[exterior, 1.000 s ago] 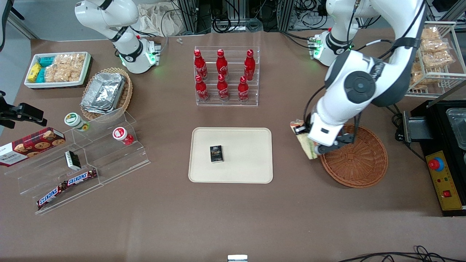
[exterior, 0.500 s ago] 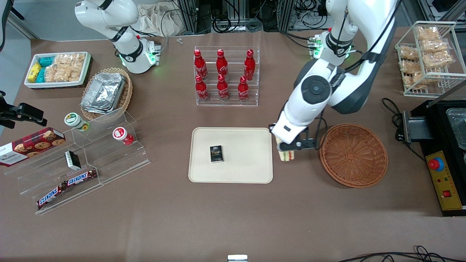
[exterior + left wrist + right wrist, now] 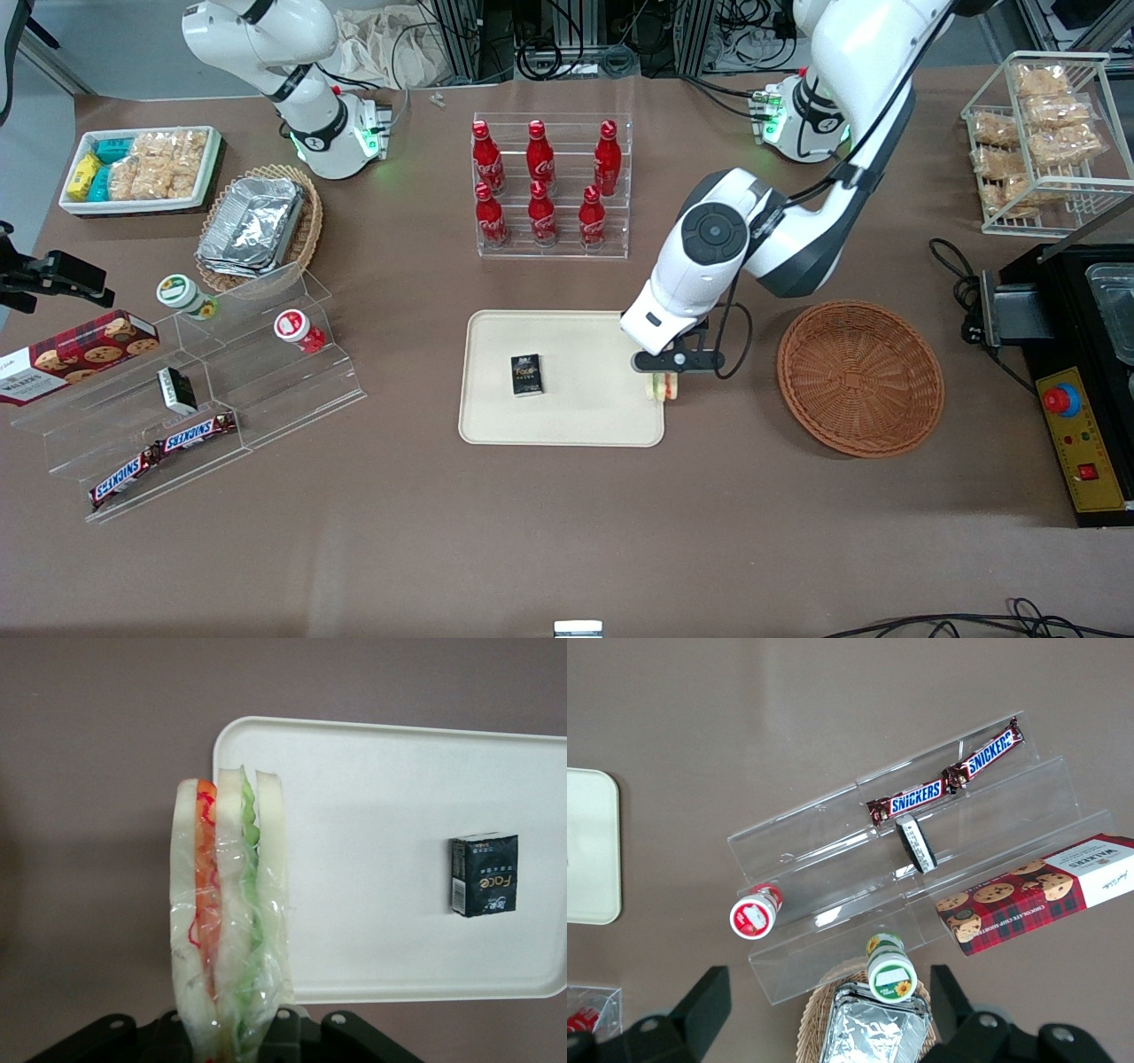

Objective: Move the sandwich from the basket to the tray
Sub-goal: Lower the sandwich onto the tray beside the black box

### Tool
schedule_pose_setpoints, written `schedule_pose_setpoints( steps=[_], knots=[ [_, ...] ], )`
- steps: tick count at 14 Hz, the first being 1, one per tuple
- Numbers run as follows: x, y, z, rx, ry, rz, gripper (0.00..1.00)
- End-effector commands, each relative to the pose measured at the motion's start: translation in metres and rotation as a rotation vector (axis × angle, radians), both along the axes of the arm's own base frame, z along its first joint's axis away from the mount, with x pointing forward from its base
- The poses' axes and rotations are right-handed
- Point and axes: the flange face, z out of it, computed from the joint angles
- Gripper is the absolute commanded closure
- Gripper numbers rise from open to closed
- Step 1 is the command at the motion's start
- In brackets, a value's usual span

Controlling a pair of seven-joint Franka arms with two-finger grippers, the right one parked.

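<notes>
My left gripper (image 3: 663, 383) is shut on the sandwich (image 3: 664, 387), a plastic-wrapped white bread wedge with red, orange and green layers. I hold it in the air over the tray's edge nearest the basket. The wrist view shows the sandwich (image 3: 229, 921) upright between my jaws, above the table beside the cream tray (image 3: 372, 930). The tray (image 3: 576, 416) lies flat at the table's middle. The reddish-brown wicker basket (image 3: 859, 377) sits empty, toward the working arm's end of the table.
A small black box (image 3: 526, 374) lies on the tray; it also shows in the wrist view (image 3: 484, 874). A clear rack of red bottles (image 3: 551, 186) stands farther from the camera than the tray. A clear stepped shelf with snacks (image 3: 195, 390) is toward the parked arm's end.
My gripper has carried the sandwich from the basket's rim across the bare table to the tray's near edge. The basket is now fully uncovered.
</notes>
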Motion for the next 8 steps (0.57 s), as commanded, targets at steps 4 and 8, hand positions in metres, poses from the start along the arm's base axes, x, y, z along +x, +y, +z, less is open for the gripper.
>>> schedule_pose_setpoints(
  steps=[4,8],
  knots=[
    [0.004,-0.023,-0.055,-0.035,0.004,-0.022,0.83],
    [0.007,-0.024,-0.088,0.007,-0.013,-0.056,0.81]
  ],
)
